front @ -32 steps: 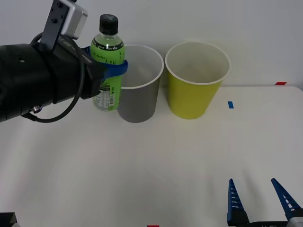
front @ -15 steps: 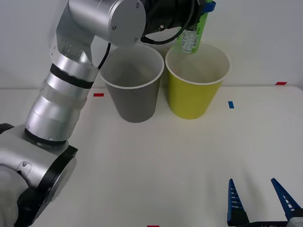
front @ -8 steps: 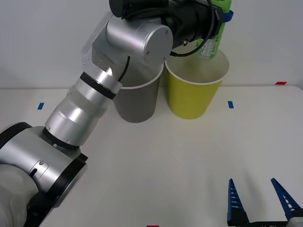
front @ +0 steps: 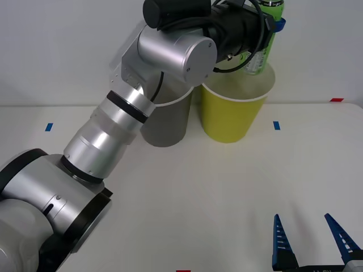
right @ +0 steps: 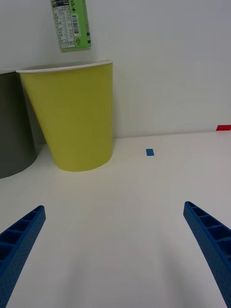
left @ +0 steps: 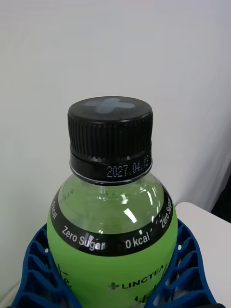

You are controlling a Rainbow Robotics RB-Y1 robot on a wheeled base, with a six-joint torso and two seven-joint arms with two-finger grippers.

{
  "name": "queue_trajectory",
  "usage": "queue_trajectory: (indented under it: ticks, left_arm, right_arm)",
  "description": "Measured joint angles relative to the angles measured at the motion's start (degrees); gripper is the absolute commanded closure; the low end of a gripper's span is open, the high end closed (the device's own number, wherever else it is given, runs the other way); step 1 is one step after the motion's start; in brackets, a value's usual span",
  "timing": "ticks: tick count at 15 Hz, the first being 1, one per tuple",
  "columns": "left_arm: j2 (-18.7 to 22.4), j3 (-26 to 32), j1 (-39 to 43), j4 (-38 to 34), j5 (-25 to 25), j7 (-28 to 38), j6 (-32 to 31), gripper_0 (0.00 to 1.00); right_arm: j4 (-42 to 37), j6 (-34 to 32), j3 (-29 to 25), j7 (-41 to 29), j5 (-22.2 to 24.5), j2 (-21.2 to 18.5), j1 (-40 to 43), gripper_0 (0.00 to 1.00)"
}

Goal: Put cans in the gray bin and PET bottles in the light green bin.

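Observation:
My left gripper (front: pixel 271 25) is shut on the PET bottle (front: pixel 258 56), a green one with a printed label and a dark cap (left: pixel 109 130). It holds the bottle upright in the air above the far right part of the light green bin (front: pixel 231 116). In the left wrist view the blue fingers (left: pixel 30 276) clasp the bottle (left: pixel 110 236) on both sides. The gray bin (front: pixel 169 122) stands just left of the light green bin, partly hidden by my left arm. My right gripper (front: pixel 311 238) rests open low at the table's near right. Its wrist view shows the bottle's base (right: pixel 70 26) hanging over the light green bin (right: pixel 72 115).
The white table (front: pixel 227 187) carries small blue tape marks (front: pixel 276 125) and a red mark (front: pixel 337 100) at the far right edge. A white wall rises directly behind the bins. My left arm spans the space from near left to the bins.
My left arm has carried the bottle from beside the gray bin to the right, over the light green bin. In the last half second it shifted slightly further right. The right gripper has stayed still.

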Motion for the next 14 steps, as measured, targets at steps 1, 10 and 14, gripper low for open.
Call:
queue_trajectory:
  ticks: [1, 10, 14]
  left_arm:
    - [0.07, 0.0, 0.01, 0.0, -0.17, -0.15, 0.01, 1.0]
    - [2.96, 0.08, 0.21, -1.58, 0.26, -0.27, 0.06, 0.0]
    - [8.44, 0.1, 0.38, -9.95, 1.53, -0.25, 8.19, 0.0]
  right_arm:
    - [0.0, 0.0, 0.0, 0.0, 0.0, 0.0, 0.0, 0.0]
    - [0.0, 0.0, 0.0, 0.0, 0.0, 0.0, 0.0, 0.0]
    - [0.0, 0.0, 0.0, 0.0, 0.0, 0.0, 0.0, 0.0]
